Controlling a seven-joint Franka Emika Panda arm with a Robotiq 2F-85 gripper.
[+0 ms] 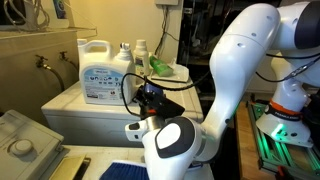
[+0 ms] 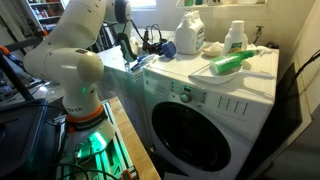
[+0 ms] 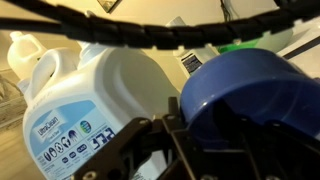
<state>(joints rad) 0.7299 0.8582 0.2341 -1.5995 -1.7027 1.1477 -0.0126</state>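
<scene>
The hand [image 2: 152, 44] hung low over the top of the white washing machine [image 2: 262, 120], at upper centre of an exterior view, just beside a blue detergent cap [image 2: 168, 47]. In the wrist view the cap filled the right of the frame, close against the dark fingers [image 3: 150, 150]. Whether the hand was clenched on it or released could not be told. A white detergent jug [image 2: 190, 33] stood upright just behind the cap. Further right, a green bottle [image 2: 230, 63] lay on its side near an upright white bottle [image 2: 235, 37].

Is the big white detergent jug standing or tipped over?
Upright: the detergent jug stands on its base atop the washer, handle uppermost.
</scene>
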